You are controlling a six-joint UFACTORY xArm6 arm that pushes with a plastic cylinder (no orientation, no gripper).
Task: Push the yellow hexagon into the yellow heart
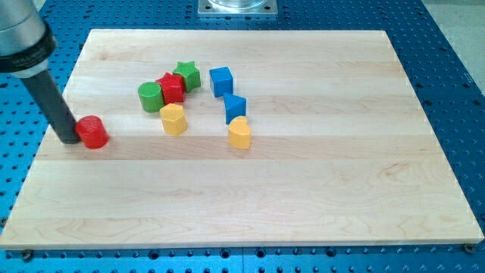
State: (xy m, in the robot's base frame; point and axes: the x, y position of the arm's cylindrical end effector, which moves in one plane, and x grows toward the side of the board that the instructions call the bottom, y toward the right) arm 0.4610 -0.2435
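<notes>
The yellow hexagon (173, 119) lies left of the board's middle, just below a cluster of blocks. The yellow heart (239, 133) lies to its right and slightly lower, nearly two block-widths of bare wood between them. My tip (68, 139) is at the board's left edge, touching the left side of a red cylinder (93, 132), far to the left of the yellow hexagon. The rod slants up to the view's top left.
A green cylinder (151, 96), a red block (172, 88) and a green star (186, 75) cluster just above the hexagon. A blue cube (220, 80) and a second blue block (235, 107) stand above the heart. The wooden board (318, 189) lies on a blue perforated table.
</notes>
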